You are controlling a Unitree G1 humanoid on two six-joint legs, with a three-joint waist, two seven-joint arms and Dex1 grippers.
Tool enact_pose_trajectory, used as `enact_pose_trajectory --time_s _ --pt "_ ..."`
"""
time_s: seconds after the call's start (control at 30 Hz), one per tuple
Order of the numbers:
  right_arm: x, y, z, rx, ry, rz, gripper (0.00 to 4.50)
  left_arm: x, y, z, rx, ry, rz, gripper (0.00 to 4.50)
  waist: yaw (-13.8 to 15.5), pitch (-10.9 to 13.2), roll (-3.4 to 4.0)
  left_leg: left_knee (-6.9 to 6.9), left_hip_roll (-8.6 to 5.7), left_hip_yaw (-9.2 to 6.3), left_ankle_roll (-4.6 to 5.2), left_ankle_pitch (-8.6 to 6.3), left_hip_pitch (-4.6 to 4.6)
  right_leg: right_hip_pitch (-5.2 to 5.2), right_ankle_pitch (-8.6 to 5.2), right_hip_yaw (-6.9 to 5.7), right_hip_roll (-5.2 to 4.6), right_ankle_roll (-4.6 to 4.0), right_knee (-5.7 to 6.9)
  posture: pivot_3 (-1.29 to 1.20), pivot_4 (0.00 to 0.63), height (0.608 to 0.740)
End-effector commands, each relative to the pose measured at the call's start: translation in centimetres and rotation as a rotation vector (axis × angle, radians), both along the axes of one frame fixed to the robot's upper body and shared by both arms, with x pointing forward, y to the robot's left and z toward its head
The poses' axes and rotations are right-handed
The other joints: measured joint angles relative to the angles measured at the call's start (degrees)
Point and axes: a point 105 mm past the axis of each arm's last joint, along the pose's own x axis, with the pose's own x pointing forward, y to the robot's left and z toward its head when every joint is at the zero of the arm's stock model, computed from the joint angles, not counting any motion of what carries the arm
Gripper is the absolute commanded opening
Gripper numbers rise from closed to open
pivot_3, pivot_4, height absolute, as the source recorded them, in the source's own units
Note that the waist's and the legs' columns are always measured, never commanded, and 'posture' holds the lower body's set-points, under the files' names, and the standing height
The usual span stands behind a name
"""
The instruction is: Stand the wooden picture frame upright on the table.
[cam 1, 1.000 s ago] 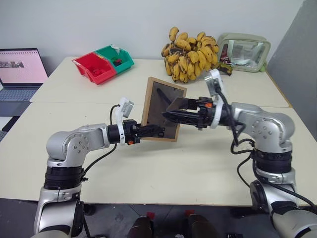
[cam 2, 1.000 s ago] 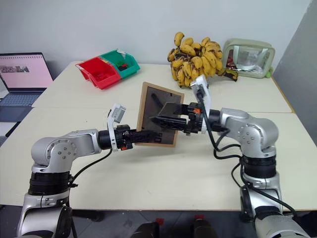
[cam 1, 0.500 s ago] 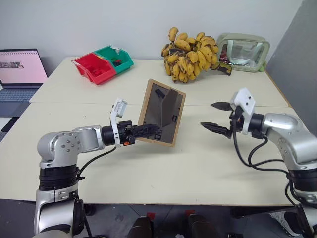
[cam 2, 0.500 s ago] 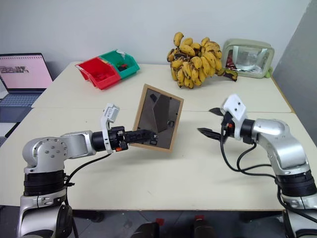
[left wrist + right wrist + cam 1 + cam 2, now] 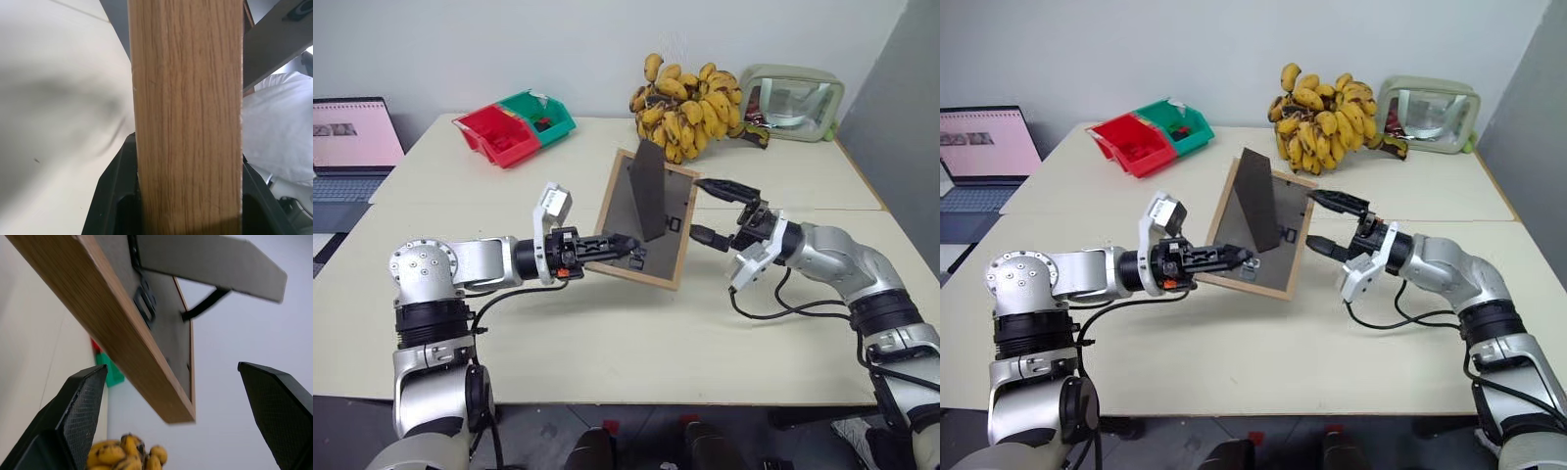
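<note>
My left fingers (image 5: 607, 242) are clamped on the lower left edge of the wooden picture frame (image 5: 651, 230); the left wrist view has the light-wood rail running straight up between them. My right fingers (image 5: 707, 209) are spread wide with nothing in them, their tips bracketing the frame's right edge, close to it but not visibly touching.

The frame is in the air above the bench (image 5: 636, 333), tilted, with the dark back panel facing me. The fold-out stand (image 5: 649, 189) is swung out from the back, a strap linking it to the panel in the right wrist view.

Progress, as I judge it: the stand is deployed and the frame is held, so about halfway. Left to do: bring the bottom edge and the stand's foot down onto the bench, then let go and see that it holds.

Versus a second ago: the stand was already swung out from the back then, with my right fingers on it. Half a second ago the right arm had pulled well clear to the right. Now it is back at the frame's edge, the wrist rolled over. The frame has also tipped further and lifted slightly.
</note>
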Motion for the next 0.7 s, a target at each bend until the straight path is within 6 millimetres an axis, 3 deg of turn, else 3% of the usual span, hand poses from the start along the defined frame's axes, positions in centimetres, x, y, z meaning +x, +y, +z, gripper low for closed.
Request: enact_pose_trajectory --time_s 0.03,0.1,0.2,0.5,0.67,0.7 --pt "-0.3 1.1 0.7 -0.009 -0.057 0.069 4.49 -1.5 -1.0 1.0 -0.042 -0.043 -0.064 1.26 0.0 0.0 0.00 0.02 -0.01 0.00 0.00 0.00 0.00 0.01 0.00 0.00 -0.05 0.00 0.00 0.00 0.150 0.740" --pt "-0.3 1.3 0.5 -0.009 -0.052 0.083 4.49 -1.8 -1.2 0.7 -0.026 -0.049 -0.058 1.26 0.0 0.0 0.00 0.04 -0.01 -0.01 0.00 0.00 0.00 0.01 0.00 -0.01 -0.07 0.00 0.02 0.00 0.150 0.740" --pt "-0.3 1.1 0.5 0.000 -0.044 0.096 3.97 -1.8 -0.8 0.4 -0.035 -0.023 -0.024 1.26 0.0 0.0 0.00 0.04 0.00 -0.02 0.00 0.00 0.01 0.02 0.00 -0.01 -0.06 -0.01 0.03 0.00 0.150 0.740" --pt "-1.0 0.8 1.4 0.025 -0.083 0.137 1.88 -1.9 -0.4 0.4 -0.032 0.001 0.010 1.26 -0.1 0.0 0.00 0.07 -0.04 -0.01 0.02 0.00 0.06 0.06 0.01 0.00 -0.05 -0.01 0.12 0.00 0.150 0.740" --pt "-1.2 0.8 1.4 0.027 -0.090 0.149 1.72 -1.6 -1.1 0.5 -0.014 -0.050 0.038 1.26 -0.1 0.0 0.00 0.10 -0.05 0.00 0.02 0.00 0.06 0.05 0.00 0.01 -0.05 -0.01 0.16 0.00 0.150 0.740" --pt "-1.1 0.8 1.4 0.033 -0.088 0.147 1.72 -1.2 -1.0 0.6 -0.029 -0.041 0.059 1.60 -0.1 0.0 0.00 0.10 -0.05 0.00 0.02 0.00 0.06 0.05 0.01 0.01 -0.04 -0.01 0.17 0.00 0.150 0.740"
